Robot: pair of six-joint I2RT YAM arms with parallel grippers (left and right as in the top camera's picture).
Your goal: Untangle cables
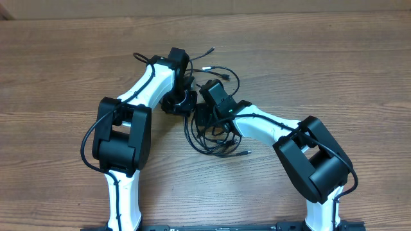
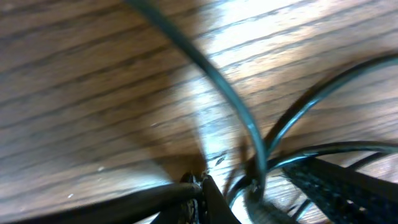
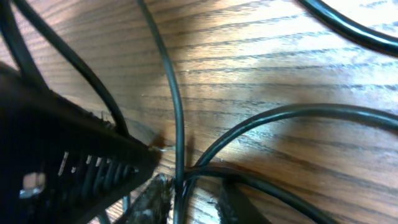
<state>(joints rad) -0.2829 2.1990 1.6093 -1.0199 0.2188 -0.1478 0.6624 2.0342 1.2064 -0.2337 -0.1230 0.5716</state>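
Observation:
A tangle of thin black cables [image 1: 221, 76] lies mid-table, with loops spreading toward [image 1: 215, 146] and small plugs at the loose ends. My left gripper [image 1: 182, 101] is down on the tangle's left side. In the left wrist view its fingertips [image 2: 200, 183] press together, and a cable [image 2: 239, 112] curves past just to their right; I cannot see a cable pinched between them. My right gripper [image 1: 204, 119] sits close beside it. In the right wrist view the right gripper [image 3: 193, 200] stands slightly open, with two cables [image 3: 178, 124] running between its fingers and wood showing in the gap.
Both grippers are nearly touching: the left gripper's ribbed black body [image 3: 62, 155] fills the right wrist view's left side. One plug [image 1: 209, 49] lies at the back, another [image 1: 244, 153] in front. The wooden table [image 1: 334, 58] runs wide on both sides.

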